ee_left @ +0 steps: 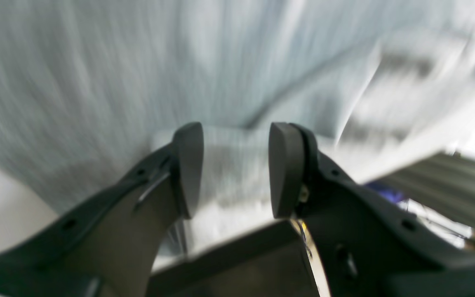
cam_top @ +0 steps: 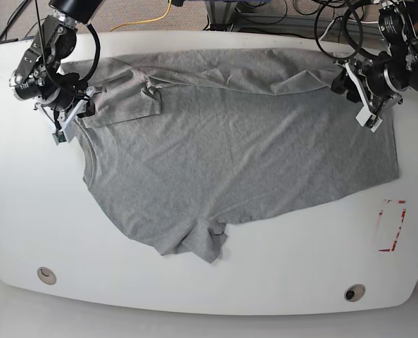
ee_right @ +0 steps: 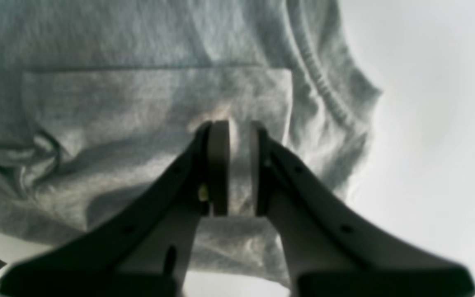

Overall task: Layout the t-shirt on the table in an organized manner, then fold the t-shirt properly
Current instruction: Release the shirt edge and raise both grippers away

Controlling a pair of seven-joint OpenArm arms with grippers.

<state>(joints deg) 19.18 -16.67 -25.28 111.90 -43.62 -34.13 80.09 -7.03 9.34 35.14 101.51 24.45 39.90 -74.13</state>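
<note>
The grey t-shirt (cam_top: pixel 237 148) lies spread over the white table (cam_top: pixel 209 282), with one sleeve bunched at the front middle and wrinkles along the far edge. My right gripper (cam_top: pixel 82 105) is at the shirt's left end. In the right wrist view this gripper (ee_right: pixel 239 136) is slightly open and empty above the t-shirt (ee_right: pixel 138 103). My left gripper (cam_top: pixel 350 81) is at the shirt's far right corner. The left wrist view is motion-blurred. There the left gripper (ee_left: pixel 236 156) holds its pads partly apart, with nothing in the gap.
A red tape rectangle (cam_top: pixel 392 225) marks the table near the right edge. Two round grommet holes (cam_top: pixel 46 274) (cam_top: pixel 354 291) sit near the front edge. Cables (cam_top: pixel 160 14) run behind the far edge.
</note>
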